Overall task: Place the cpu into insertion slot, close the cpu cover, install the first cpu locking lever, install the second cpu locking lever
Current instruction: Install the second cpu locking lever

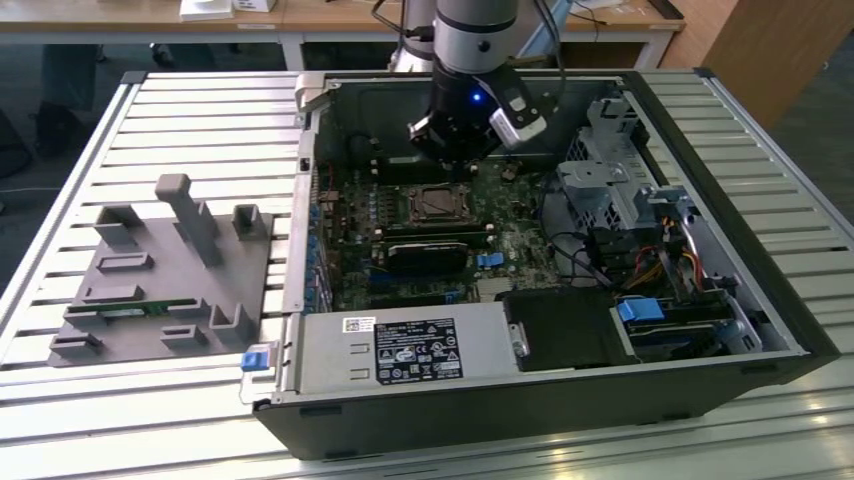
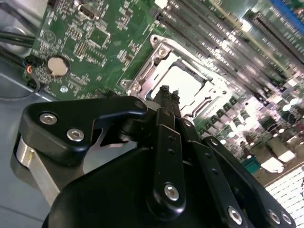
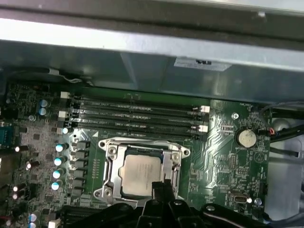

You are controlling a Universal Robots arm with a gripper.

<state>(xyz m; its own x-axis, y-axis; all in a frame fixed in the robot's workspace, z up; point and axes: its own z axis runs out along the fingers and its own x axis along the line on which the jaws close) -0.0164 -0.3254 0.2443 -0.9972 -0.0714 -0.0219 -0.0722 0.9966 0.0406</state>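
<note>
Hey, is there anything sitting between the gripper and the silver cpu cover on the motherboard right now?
Nothing visible. In the first wrist view the gripper hangs right at the edge of the silver metal cpu cover, which frames the silvery-grey square cpu seated in the socket, with no cable or part between them.

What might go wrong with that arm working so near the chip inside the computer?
The gripper hovers right at the edge of the cpu cover, which lies closed over the cpu. A slip there might scrape the green motherboard. The memory sticks and small capacitors crowd the socket, so a sideways push might knock them.
</note>
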